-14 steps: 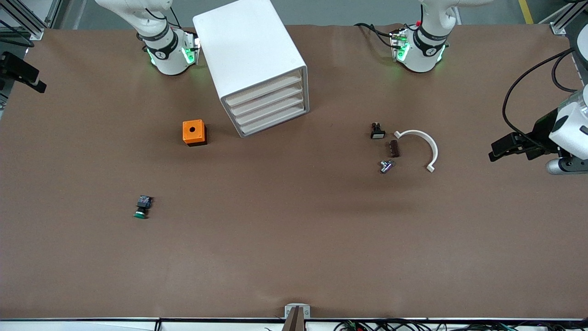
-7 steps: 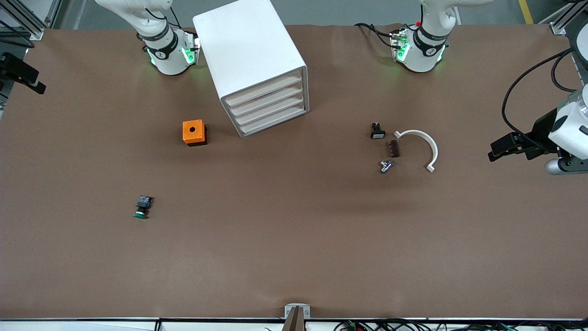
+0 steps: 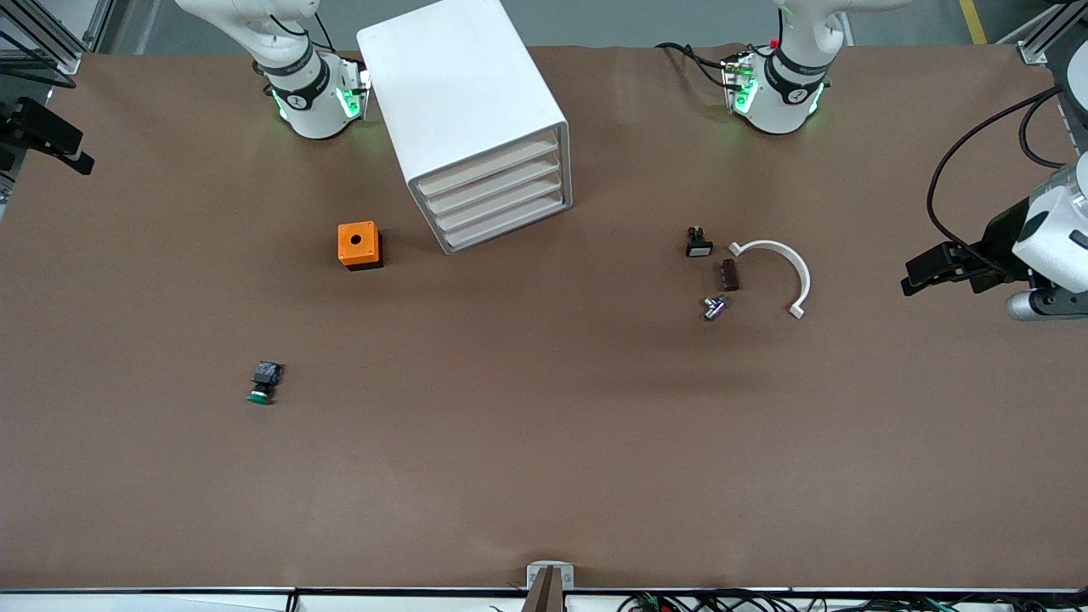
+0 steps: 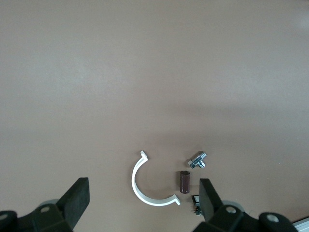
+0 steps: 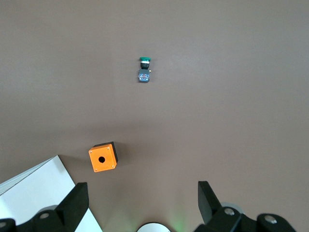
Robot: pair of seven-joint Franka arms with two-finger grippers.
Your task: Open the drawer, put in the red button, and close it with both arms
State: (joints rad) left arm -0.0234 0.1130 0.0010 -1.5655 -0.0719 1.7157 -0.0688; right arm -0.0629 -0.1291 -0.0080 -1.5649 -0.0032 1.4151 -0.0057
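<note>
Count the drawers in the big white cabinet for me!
4. The drawers are stacked one above another in the front of the white cabinet, beside the orange box. All four look shut. None seems hidden.

The table [image 3: 544, 442] wears a matt brown covering, smooth and cloth-like. The cabinet [image 3: 459, 93] and the curved clip [image 3: 790, 263] look like smooth white plastic. The small fitting [image 4: 198, 160] is shiny metal, the orange box [image 5: 102, 157] matt plastic.

Place: a robotics lab or test cell.
Surface: a wide brown surface [image 3: 544, 442] carried two white robot arm bases [image 3: 310, 93] with green lights.
Edges: aluminium framing [image 3: 51, 38] and loose black cables [image 3: 969, 161] (typical rig clutter) stood around it.
Floor: grey, with a yellow line [image 3: 973, 19].
</note>
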